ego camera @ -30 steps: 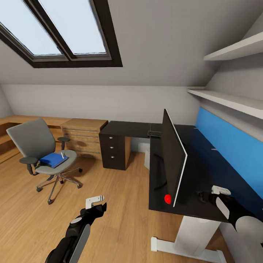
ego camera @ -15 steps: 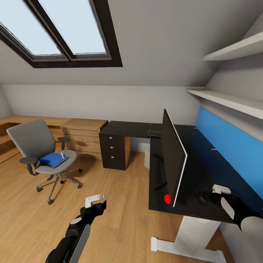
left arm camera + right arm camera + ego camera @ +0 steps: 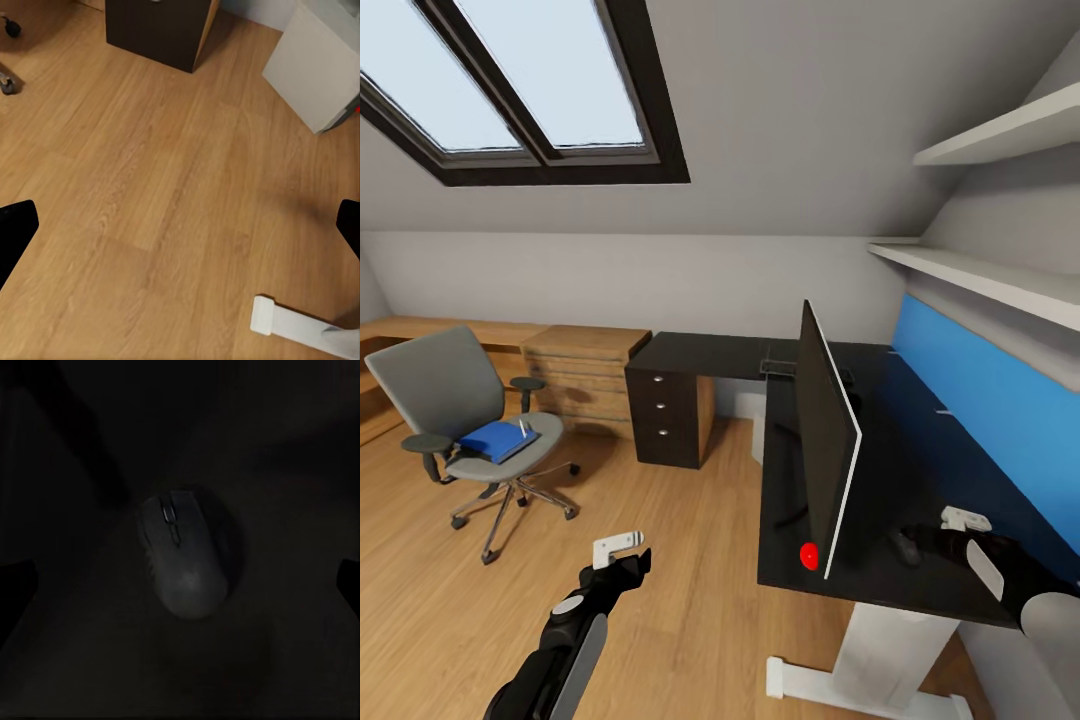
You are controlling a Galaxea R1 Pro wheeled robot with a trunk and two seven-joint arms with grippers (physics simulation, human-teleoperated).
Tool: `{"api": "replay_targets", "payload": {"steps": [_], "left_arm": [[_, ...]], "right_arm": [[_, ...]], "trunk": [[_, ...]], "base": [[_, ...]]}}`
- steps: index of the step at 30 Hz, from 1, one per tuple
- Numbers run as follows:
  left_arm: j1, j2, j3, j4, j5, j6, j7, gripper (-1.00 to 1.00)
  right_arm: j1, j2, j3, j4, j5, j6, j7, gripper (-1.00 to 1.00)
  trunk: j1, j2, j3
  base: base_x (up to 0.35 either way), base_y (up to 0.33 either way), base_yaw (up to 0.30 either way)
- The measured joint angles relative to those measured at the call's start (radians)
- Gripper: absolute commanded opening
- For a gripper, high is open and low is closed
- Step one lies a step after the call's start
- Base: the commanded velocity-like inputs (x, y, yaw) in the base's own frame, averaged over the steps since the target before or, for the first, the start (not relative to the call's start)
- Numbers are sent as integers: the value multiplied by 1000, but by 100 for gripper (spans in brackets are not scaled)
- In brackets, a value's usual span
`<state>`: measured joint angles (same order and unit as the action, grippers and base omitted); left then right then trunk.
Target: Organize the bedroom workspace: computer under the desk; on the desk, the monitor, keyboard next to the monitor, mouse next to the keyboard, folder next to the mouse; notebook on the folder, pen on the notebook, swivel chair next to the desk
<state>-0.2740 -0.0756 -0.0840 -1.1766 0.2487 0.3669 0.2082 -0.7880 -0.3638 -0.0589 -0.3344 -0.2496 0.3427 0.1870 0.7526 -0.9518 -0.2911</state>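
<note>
On the grey padded seat of the swivel chair [image 3: 460, 420], which has black armrests and a chrome wheeled base, lies the flat bright blue folder [image 3: 495, 440]; a thin whitish stick, the pen [image 3: 523, 430], stands up from the folder's edge nearest the desk. A notebook cannot be made out there. The chair stands on the wooden plank floor [image 3: 660, 560], well apart from the black L-shaped desk [image 3: 920, 470] on its white pedestal leg.

The large thin black monitor [image 3: 825, 440] stands upright on the desk's surface, seen almost edge-on, a small red dot at its lower near corner. Just beyond the monitor's far end, on the same surface, a slim dark flat thing that may be the keyboard [image 3: 780, 366] lies partly hidden. The small dark oval mouse [image 3: 903, 546] [image 3: 184, 555] rests on the surface beside the monitor, on the blue wall panel's [image 3: 1000, 400] side. The right gripper [image 3: 950, 535] hovers just beside the mouse, jaws spread wide with the mouse between and ahead of them, untouched. The left gripper [image 3: 622, 555] hangs over the floor away from the desk, jaws likewise released and holding nothing.

Under the desk a light grey boxy computer case [image 3: 319, 64] sits on the floor. A dark drawer pedestal [image 3: 670, 415] adjoins the desk, with a light wooden drawer unit [image 3: 580, 375] next to it. White shelves [image 3: 980, 270] run above the blue panel, and a skylight [image 3: 520, 90] is set in the sloped ceiling.
</note>
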Motion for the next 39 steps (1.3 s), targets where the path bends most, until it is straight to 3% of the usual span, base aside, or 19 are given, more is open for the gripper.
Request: {"api": "replay_targets", "payload": {"steps": [34, 39], "left_arm": [[0, -1, 0, 4, 1, -1, 2, 100], [0, -2, -2, 2, 2, 0, 4, 100]], "right_arm": [[0, 1, 1, 1, 1, 20, 31, 100], [-1, 1, 1, 0, 2, 24, 30, 100]], "trunk": [[0, 0, 0], [19, -35, -16]], "base": [[90, -5, 0], [1, 0, 0]]}}
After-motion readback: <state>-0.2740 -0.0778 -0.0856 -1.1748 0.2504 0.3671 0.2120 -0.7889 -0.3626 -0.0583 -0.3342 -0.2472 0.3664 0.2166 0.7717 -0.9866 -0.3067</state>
